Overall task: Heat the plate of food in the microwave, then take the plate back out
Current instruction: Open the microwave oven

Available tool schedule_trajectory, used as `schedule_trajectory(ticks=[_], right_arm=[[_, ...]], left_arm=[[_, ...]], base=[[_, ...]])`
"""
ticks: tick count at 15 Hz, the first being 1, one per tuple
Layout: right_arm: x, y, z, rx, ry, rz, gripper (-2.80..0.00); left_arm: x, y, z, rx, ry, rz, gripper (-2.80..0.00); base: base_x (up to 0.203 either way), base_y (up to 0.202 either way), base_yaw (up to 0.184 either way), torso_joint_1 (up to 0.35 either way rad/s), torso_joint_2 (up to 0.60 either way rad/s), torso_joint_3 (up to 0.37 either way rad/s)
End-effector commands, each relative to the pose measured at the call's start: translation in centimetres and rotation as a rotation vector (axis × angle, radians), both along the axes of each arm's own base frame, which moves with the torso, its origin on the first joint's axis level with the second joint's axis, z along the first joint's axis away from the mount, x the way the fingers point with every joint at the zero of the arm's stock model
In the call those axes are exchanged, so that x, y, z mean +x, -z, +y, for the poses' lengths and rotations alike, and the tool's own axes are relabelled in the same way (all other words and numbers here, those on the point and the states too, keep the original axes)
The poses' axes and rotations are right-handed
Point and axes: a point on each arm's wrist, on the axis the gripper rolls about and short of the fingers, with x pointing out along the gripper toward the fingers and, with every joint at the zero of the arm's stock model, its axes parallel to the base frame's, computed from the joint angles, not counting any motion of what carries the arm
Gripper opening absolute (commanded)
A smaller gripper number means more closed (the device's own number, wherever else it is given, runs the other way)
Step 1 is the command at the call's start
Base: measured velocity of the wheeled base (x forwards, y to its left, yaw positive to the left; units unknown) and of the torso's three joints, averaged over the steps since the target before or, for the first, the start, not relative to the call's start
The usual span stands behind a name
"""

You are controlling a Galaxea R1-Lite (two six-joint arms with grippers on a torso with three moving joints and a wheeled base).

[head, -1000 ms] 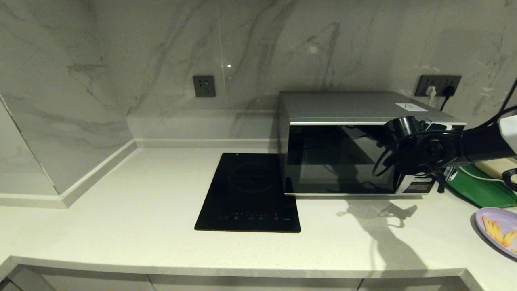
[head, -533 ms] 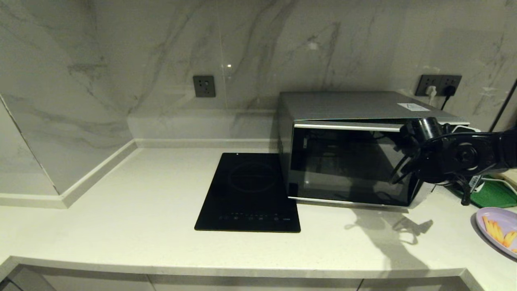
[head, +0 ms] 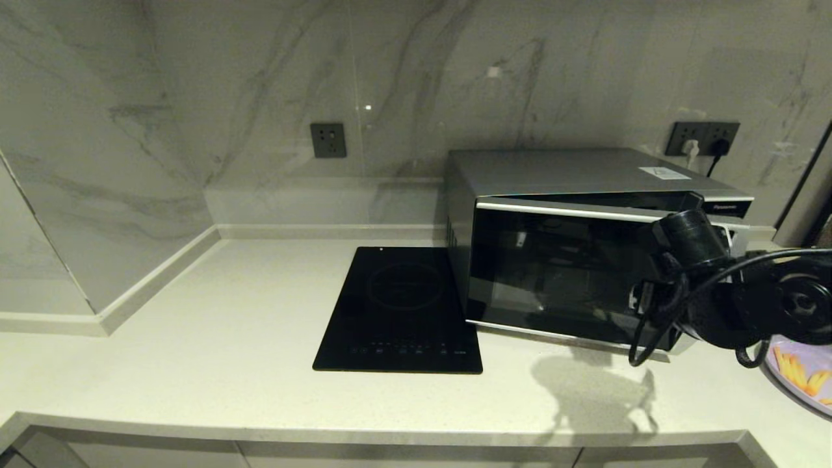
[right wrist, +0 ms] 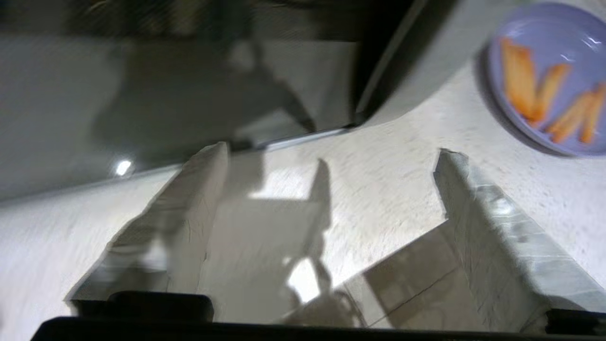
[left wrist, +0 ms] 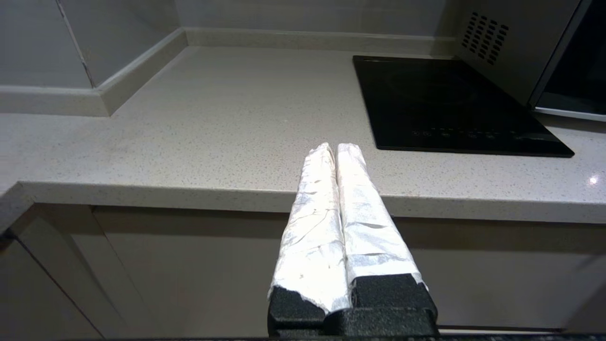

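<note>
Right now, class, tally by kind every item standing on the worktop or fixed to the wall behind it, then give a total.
Microwave: 1
Induction cooktop: 1
Plate of food: 1
Wall sockets: 2, a single one and a wider one with plugs in it
Total: 5

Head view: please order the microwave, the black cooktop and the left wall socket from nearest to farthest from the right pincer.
From the right pincer:
1. Microwave, directly beside it, door ajar.
2. Cooktop, left of the microwave.
3. Left wall socket, back wall, farthest.
</note>
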Motion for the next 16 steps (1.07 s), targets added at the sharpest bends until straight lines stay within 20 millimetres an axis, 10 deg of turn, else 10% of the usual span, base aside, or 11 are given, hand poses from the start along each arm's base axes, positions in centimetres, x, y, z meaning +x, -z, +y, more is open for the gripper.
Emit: schedule_trajectory(ticks=[1,8,16], right_arm=[[-4.3,-3.1,1.7,0.039,-0.175,-0.068,-2.80],[-9.8,-10.7,-1.0,0.190,-0.374,-0.228,-2.80],[-0.5,-14.9,-5.4,0.360,-0.203,-0.219,-2.80]], left_arm=[[0.0,0.0,0.0,-0.001,0.000,-0.001,-2.80],[0.0,0.0,0.0,-0.001,0.000,-0.002,-2.80],[0.0,0.0,0.0,-0.001,0.000,0.000,-2.80]], base=[[0.000,0.000,0.000,0.000,0.00,0.000],[0.000,0.000,0.000,0.000,0.00,0.000],[0.000,0.000,0.000,0.000,0.00,0.000]])
